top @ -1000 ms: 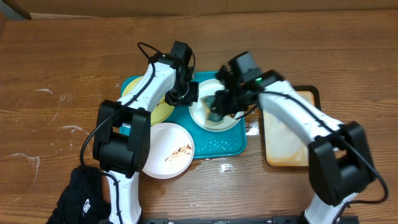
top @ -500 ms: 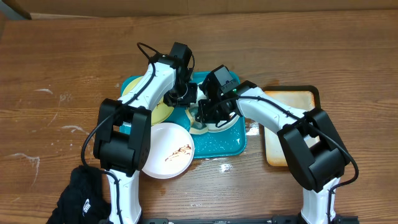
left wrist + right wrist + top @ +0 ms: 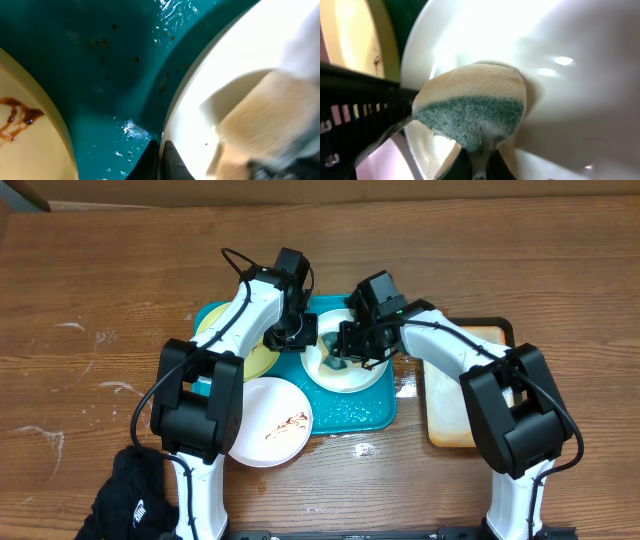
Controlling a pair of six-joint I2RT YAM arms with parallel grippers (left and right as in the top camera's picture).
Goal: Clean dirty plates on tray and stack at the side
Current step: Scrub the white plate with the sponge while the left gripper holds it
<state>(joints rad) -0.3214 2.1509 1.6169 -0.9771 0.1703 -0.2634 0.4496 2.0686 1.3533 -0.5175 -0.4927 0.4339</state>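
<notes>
On the teal tray (image 3: 365, 415) lies a white plate (image 3: 355, 375). My left gripper (image 3: 302, 340) is shut on that plate's left rim; in the left wrist view its fingertips (image 3: 160, 150) pinch the rim of the white plate (image 3: 235, 55) over the wet tray (image 3: 100, 60). My right gripper (image 3: 342, 358) is shut on a soapy green-and-tan sponge (image 3: 475, 110), which presses on the plate's inside (image 3: 570, 100). A pale yellow-green plate (image 3: 252, 362) with brown smears lies at the tray's left. Another white plate (image 3: 270, 420), smeared brown, sits at the tray's front left corner.
A cream tray with a dark rim (image 3: 460, 395) lies on the table right of the teal tray. A black cloth (image 3: 130, 490) lies at the front left by the left arm's base. Water drops (image 3: 365, 448) show on the wood in front of the tray.
The right gripper swept the sponge left across the white plate, then back toward its middle. The left gripper has stayed on the rim.
</notes>
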